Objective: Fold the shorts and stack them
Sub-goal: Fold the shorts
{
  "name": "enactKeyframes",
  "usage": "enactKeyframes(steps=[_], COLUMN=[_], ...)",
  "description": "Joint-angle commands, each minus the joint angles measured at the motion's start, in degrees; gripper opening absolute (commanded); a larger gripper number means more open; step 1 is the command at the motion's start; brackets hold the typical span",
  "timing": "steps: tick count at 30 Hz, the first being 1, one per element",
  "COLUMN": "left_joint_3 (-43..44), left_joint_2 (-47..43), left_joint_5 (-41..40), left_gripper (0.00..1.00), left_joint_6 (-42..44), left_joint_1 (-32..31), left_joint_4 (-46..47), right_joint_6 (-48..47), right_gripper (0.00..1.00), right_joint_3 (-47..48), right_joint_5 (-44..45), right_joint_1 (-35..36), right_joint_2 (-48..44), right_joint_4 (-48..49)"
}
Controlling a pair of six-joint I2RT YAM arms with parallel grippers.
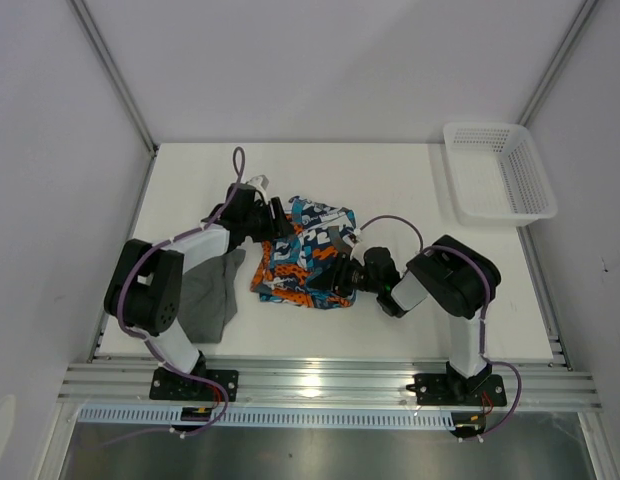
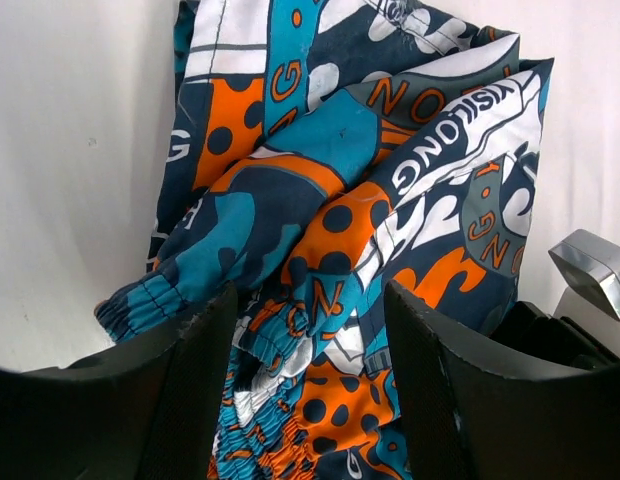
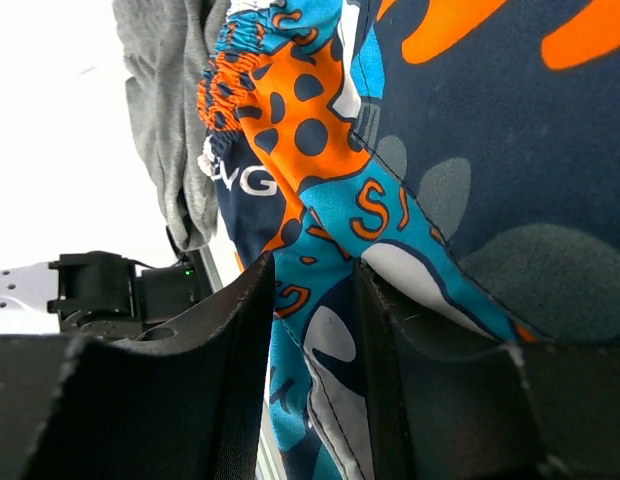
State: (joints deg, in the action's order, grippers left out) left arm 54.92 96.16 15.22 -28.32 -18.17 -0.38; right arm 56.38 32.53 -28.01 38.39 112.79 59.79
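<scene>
Left arm (image 1: 195, 243) partly covers the grey shorts (image 1: 215, 295) beside patterned shorts (image 1: 298, 262).

patterned shorts (image 1: 300, 268): blue, teal, orange, white, black; dots, lettering | grey shorts (image 1: 212, 295): plain dark grey | basket (image 1: 495, 175): white mesh | table (image 1: 390, 180): white

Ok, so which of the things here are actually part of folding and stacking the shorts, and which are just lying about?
Part of the job:
patterned shorts
grey shorts

Just lying about:
white mesh basket, far right corner
</scene>
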Motion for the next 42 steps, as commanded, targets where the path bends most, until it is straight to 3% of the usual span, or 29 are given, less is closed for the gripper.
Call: enactKeyframes(steps=[1, 9, 19, 22, 25, 29, 38, 42], left_joint_3=[2.83, 3.0, 5.2, 5.55, 6.17, 7.04, 11.35, 11.09], left_joint_2=[0.34, 0.87, 5.7, 6.49, 6.41, 5.27, 5.35, 6.41], left_joint_5=[1.21, 2.88, 2.53, 2.18, 2.09, 5.86, 16.74, 15.72], left_gripper=[0.64, 0.55, 0.56, 0.45, 0.19, 0.0, 0.0, 0.0], left_joint_6=[3.44, 6.16, 7.31, 7.48, 7.14, 4.68, -4.72, -6.84], left_joint_1=[-0.2, -0.2, -0.72, -1.25, -1.25, -0.81, 2.08, 3.76], left_joint_4=[0.82, 0.82, -3.4, -3.66, -4.28, -3.22, -1.47, -1.81], right_joint_6=[0.4, -3.37, -9.79, -10.85, -12.43, -15.59, -16.39, -16.48], right_gripper=[0.4, 0.4, 0.42, 0.42, 0.42, 0.42, 0.39, 0.39], right_joint_3=[-0.63, 1.21, 5.43, 6.4, 7.01, 7.54, 5.53, 2.37], right_joint_5=[-0.55, 0.32, 2.35, 2.78, 4.19, 6.91, 4.81, 6.47], right_joint_1=[0.19, -0.33, -1.74, -2.44, -2.88, -3.5, -3.77, -1.4], right_joint_2=[2.69, -1.96, -11.18, -13.38, -15.4, -17.6, -18.57, -18.31], right_joint_4=[3.05, -4.06, -18.91, -21.72, -24.62, -29.02, -28.94, -27.98])
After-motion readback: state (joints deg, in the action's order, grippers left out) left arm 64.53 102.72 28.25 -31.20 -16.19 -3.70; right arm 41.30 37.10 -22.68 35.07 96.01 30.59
